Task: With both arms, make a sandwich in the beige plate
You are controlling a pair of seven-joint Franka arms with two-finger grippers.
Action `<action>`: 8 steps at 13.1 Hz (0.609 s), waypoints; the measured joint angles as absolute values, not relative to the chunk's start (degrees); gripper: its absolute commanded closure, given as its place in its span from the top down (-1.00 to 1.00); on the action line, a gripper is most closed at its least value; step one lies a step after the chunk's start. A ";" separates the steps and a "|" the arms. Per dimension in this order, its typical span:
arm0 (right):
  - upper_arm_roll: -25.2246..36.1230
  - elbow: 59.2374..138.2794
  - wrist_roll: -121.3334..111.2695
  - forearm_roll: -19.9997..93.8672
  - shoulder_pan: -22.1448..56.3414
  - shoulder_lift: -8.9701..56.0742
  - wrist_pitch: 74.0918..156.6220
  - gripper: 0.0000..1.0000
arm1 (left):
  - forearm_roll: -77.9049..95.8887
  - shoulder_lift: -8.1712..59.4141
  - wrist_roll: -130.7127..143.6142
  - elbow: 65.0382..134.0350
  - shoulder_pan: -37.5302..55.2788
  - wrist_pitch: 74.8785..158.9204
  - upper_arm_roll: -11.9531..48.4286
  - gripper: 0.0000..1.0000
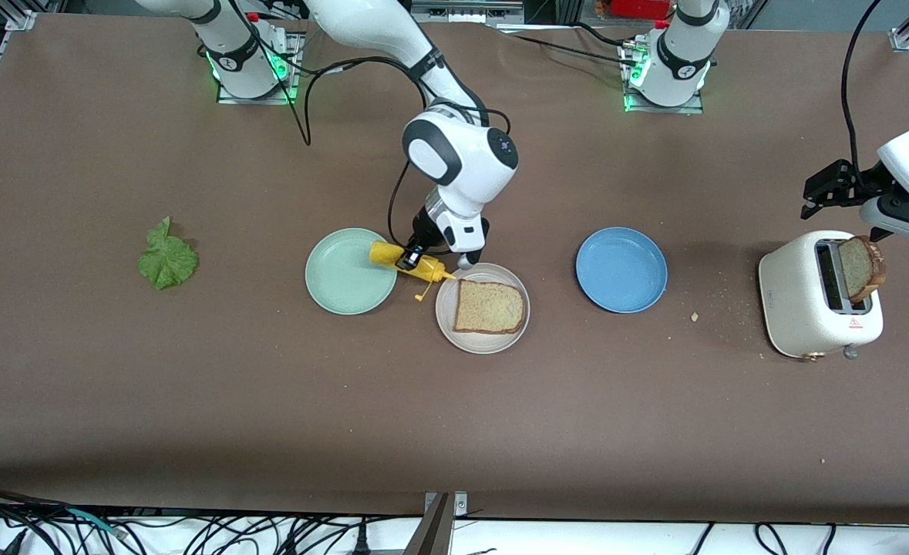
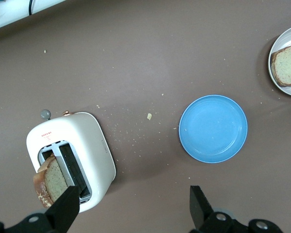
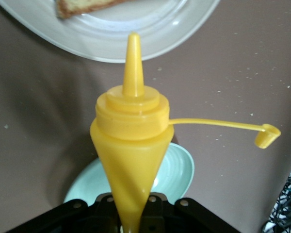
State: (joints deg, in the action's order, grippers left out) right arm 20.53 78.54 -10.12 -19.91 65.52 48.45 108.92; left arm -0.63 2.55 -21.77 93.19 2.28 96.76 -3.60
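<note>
The left pincer (image 2: pixel 133 206) hangs with its two black fingers (image 2: pixel 65 206) spread wide apart over the brown desk (image 2: pixel 136 53), gripping nothing. Under one finger stands a white toaster (image 2: pixel 87 145) with a slice of bread (image 2: pixel 46 182) sticking up out of one slot (the other slot shows only dark). Crumbs (image 2: pixel 149 116) lie scattered on the desk just beside the toaster. A blue plate (image 2: pixel 213 128) sits bare, well apart from the toaster. At the picture's edge a beige plate (image 2: pixel 273 68) carries another bread slice (image 2: pixel 287 65).
</note>
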 measured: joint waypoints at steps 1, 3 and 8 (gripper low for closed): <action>20.55 78.46 -9.52 -20.15 65.75 48.97 108.85 -0.78 | -0.63 2.55 -21.77 93.19 2.21 96.77 -3.64 1.00; 20.95 78.20 -8.61 -20.20 65.71 49.87 108.85 -0.80 | -0.63 2.55 -21.77 93.19 1.81 96.77 -3.82 1.00; 21.54 75.27 -7.00 -20.24 65.32 52.60 108.97 -1.00 | -0.63 2.55 -21.77 93.19 1.60 96.77 -4.03 1.00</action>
State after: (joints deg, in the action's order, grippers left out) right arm 21.54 75.27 -7.00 -20.24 65.32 52.60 108.97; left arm -0.63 2.55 -21.77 93.19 1.60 96.77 -4.03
